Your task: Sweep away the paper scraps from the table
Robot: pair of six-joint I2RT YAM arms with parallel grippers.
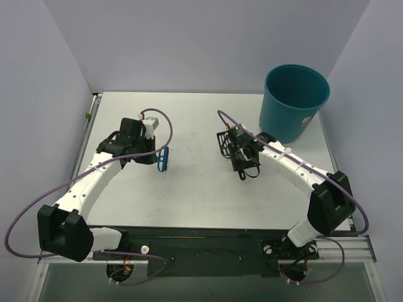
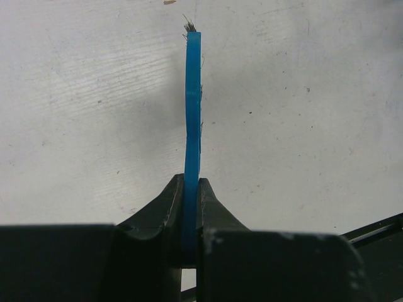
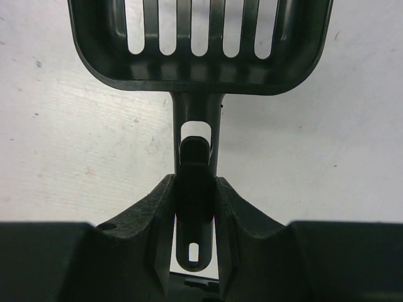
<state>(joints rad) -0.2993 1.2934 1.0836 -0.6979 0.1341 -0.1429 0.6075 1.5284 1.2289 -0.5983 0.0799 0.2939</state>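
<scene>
My left gripper [image 1: 155, 155] is shut on a small blue hand brush [image 1: 164, 158] and holds it left of the middle of the white table [image 1: 195, 195]. In the left wrist view the brush [image 2: 192, 94] stands edge-on between the shut fingers, with my gripper [image 2: 192, 184] over bare tabletop. My right gripper [image 1: 238, 148] is shut on the handle of the black slotted scoop [image 1: 223, 142], right of the middle. In the right wrist view the scoop [image 3: 201, 74] shows no scraps in the part in view, with my gripper [image 3: 196, 179] on its handle. No paper scraps show on the table. A tiny pale speck [image 2: 169, 2] lies beyond the brush.
A teal round bin [image 1: 295, 100] stands at the table's far right corner, just beyond the right gripper. The table has a metal rail [image 1: 352, 236] along the near edge, and grey walls close in the back and sides.
</scene>
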